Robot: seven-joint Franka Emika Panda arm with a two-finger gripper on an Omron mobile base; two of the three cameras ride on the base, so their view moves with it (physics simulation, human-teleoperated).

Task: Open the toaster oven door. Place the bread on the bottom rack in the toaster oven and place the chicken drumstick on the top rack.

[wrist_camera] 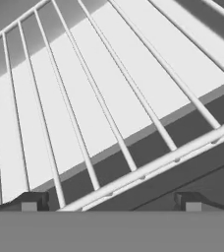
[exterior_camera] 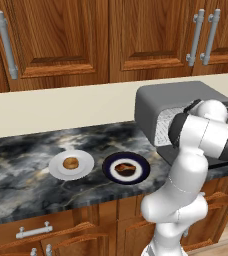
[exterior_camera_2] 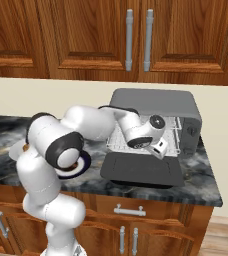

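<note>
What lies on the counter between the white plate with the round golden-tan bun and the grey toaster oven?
In the left base view, a dark blue plate carrying the dark brown chicken drumstick sits between the white plate with the bun and the toaster oven.

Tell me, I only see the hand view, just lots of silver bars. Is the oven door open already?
Observer: Yes, the toaster oven door is folded down flat in front of the toaster oven.
Operator: Where's the bread?
Observer: The bread sits on a white plate, left of the oven.
Operator: And the chicken?
Observer: The chicken drumstick is on a dark blue plate, between the bread and the oven.
</note>
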